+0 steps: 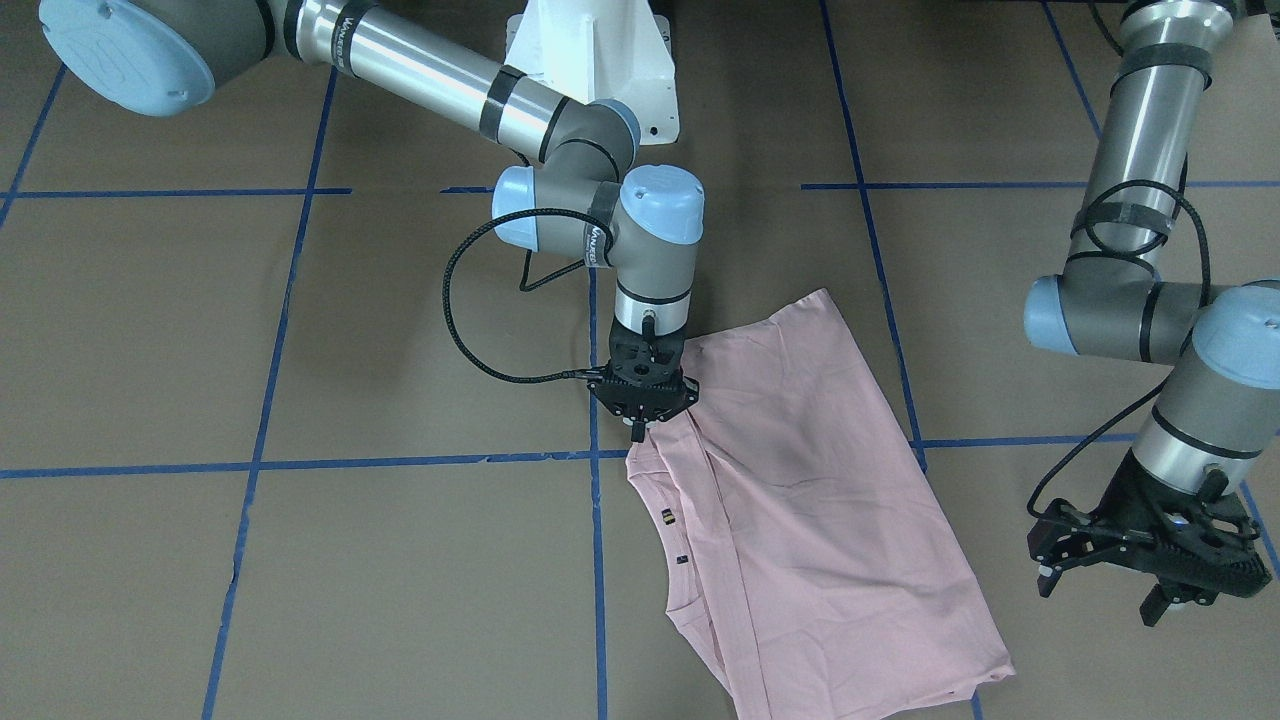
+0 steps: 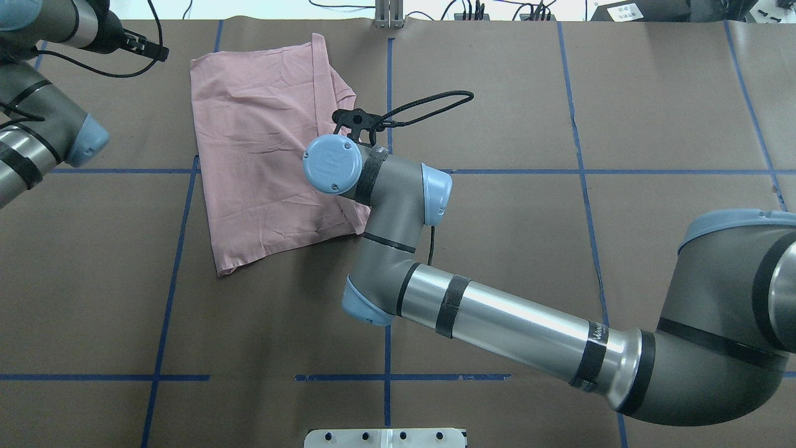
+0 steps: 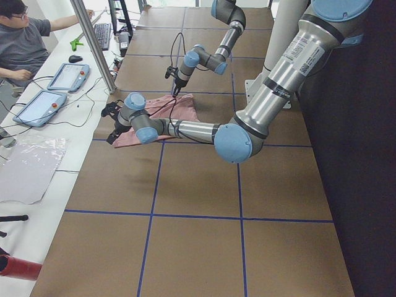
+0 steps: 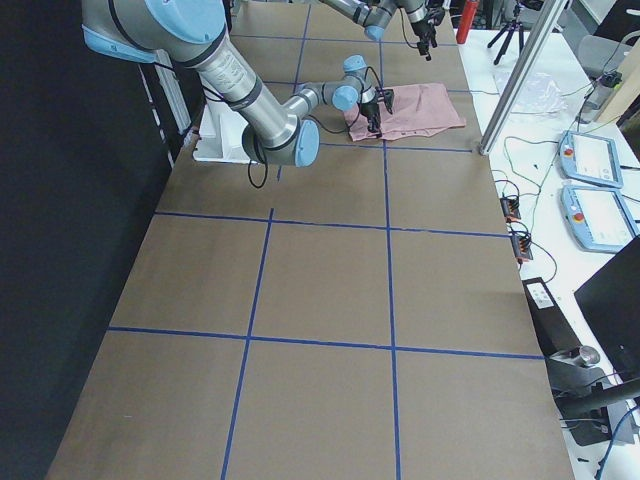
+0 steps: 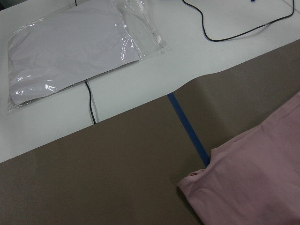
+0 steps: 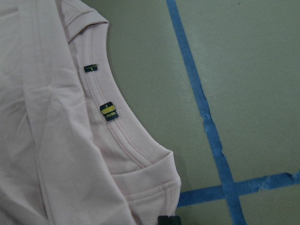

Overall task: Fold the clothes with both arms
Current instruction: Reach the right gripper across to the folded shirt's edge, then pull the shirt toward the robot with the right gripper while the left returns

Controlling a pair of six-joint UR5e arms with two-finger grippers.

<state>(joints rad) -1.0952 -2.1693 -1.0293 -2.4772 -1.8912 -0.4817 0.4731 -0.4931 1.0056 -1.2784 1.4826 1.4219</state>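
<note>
**Gripper State and Garment Position**

Front-facing view. The right gripper (image 1: 636,432) has its fingers closed together. The tips pinch the edge of the pink T-shirt (image 1: 810,500) at the shoulder beside the neckline, and creases in the fabric run toward them. The left gripper (image 1: 1100,592) hangs over the brown table (image 1: 400,350), apart from the shirt's side edge. Its fingers are spread wide and hold nothing. The T-shirt lies flat, plain side up, across a blue tape line (image 1: 420,463). Two small dark tags (image 1: 666,517) sit along the neckline.

Overhead view. The right arm (image 2: 497,317) hides its own gripper. The T-shirt lies on the far left part of the table. The lettering (image 2: 597,333) on the arm's silver tube is too small to read.

Side views. Both grippers are too small to judge.

Left wrist view. No fingers show. A corner of the shirt lies at lower right, over the tape line. A clear plastic bag (image 5: 70,51) lies on the white surface beyond.

Right wrist view. Dark fingertips (image 6: 164,220) meet at the bottom edge, just below the shoulder hem. One tag carries yellow bars; no text is legible on either.
</note>
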